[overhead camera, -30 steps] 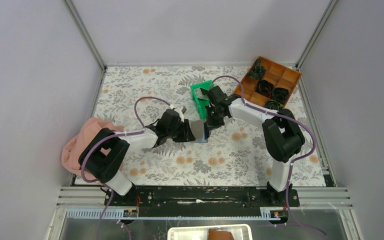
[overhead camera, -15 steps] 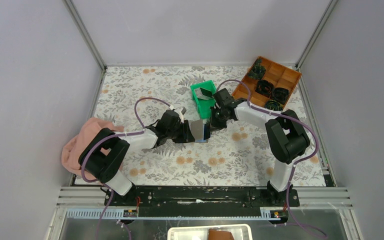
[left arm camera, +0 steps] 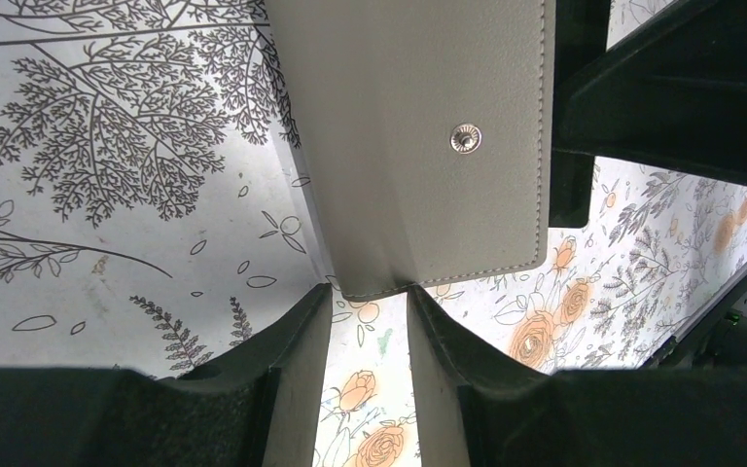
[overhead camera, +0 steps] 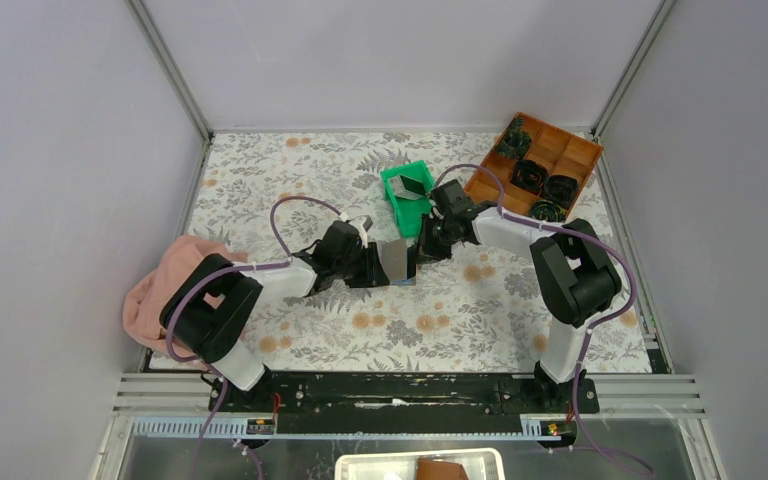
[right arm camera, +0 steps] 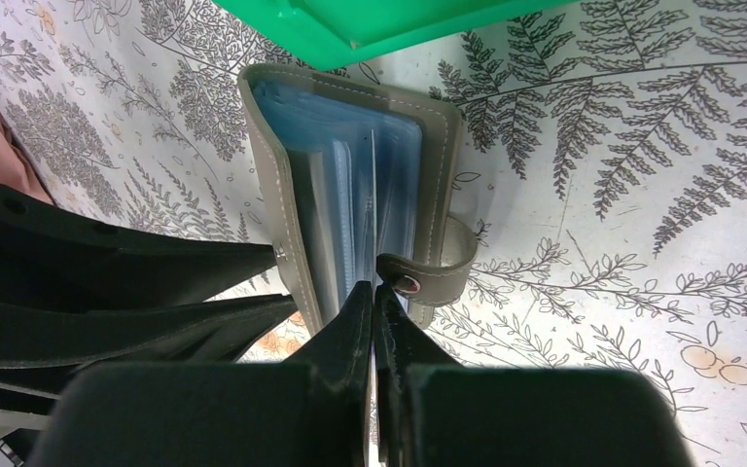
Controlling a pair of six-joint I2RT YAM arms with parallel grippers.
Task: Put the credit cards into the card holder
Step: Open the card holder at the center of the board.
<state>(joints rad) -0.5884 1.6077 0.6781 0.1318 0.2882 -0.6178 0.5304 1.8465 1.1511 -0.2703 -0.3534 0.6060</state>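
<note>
Covering the floor of a grey-walled booth [overhead camera: 60,150], floral cloth [overhead camera: 290,180] spreads wide; left gripper [overhead camera: 380,266] presses against the upright holder [overhead camera: 396,260] at centre, right gripper [overhead camera: 422,250] pinched shut just right of it.

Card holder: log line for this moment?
card holder: open | left jaws: part open, tips against cover | right jaws: shut on credit card at sleeves
</note>
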